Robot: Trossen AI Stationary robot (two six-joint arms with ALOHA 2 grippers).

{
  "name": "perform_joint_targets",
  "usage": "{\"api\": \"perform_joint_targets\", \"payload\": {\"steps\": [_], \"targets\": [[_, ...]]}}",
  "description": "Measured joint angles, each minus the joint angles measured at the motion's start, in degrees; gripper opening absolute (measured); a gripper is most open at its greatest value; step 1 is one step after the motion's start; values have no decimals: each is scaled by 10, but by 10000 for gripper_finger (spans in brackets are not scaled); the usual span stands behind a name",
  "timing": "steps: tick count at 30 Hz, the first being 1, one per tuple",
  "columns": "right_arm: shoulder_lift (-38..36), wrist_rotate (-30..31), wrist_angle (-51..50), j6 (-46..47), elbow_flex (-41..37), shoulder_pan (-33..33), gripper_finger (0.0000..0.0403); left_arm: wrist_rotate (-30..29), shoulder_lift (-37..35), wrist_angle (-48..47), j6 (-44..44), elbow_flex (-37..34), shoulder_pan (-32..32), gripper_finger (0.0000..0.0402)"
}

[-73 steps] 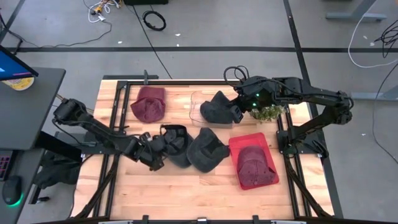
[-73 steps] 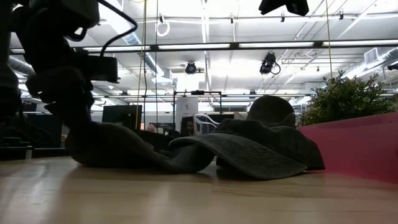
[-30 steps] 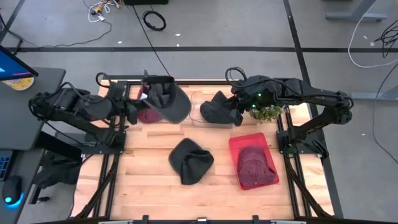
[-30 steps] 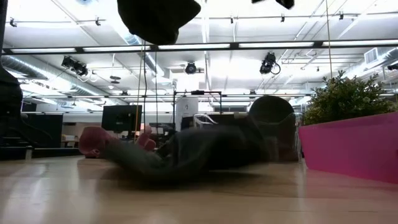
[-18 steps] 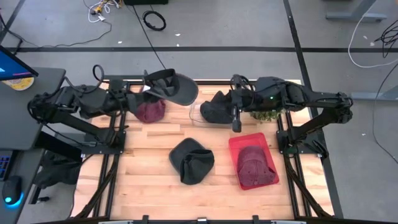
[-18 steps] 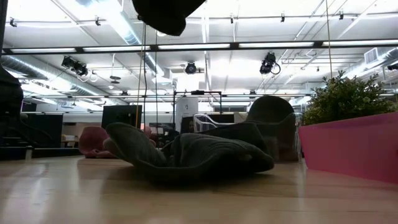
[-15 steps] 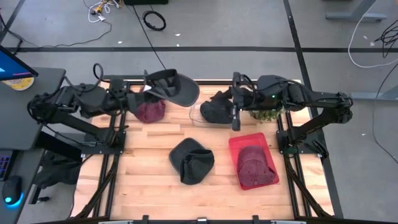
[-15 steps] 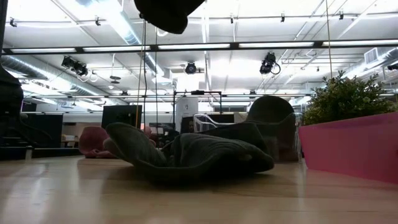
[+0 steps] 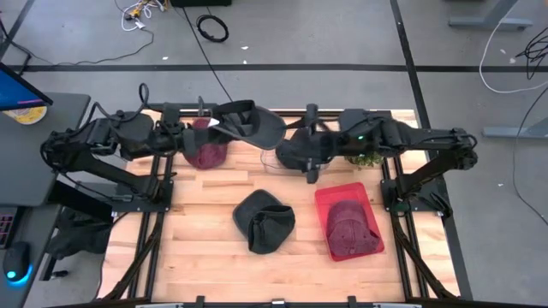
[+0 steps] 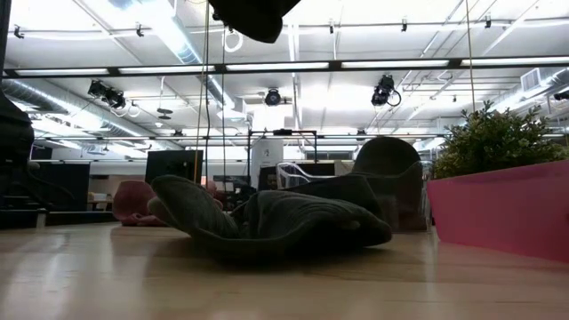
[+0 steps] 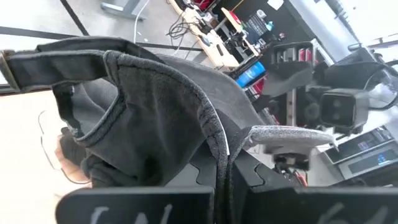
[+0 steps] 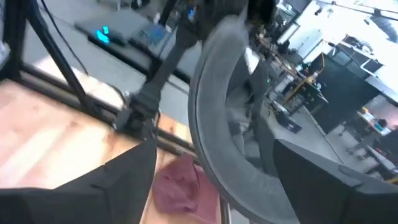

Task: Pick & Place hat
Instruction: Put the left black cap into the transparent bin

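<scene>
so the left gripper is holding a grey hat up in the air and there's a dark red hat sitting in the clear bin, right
Not quite. The high view shows the dark red hat sitting in the red bin, not the clear bin. The left gripper does hold a grey hat in the air.

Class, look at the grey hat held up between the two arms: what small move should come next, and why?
Probably the right gripper should close its fingers on the grey hat. The left gripper holds the hat in the air over the table's back edge, and the right one is open, reaching toward its brim, as if for a handover.
</scene>
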Motion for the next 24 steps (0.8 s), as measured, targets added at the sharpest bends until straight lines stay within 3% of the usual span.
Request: {"api": "perform_joint_targets", "payload": {"steps": [4,7,13,18,24], "targets": [[20,63,11,-25,0,2,314,16,2,-4,1,-1,3,8],[24,67,21,-27,0,2,283,32,5,-1,15,-1,3,8],[24,56,20,-18,0,2,160,84,12,1,57,-1,3,8],[24,5,-1,-4,0,2,25,112,13,20,96,-1,3,8],[23,-86,-20,86,0,-17,12,212,13,69,209,-1,3,8]]}}
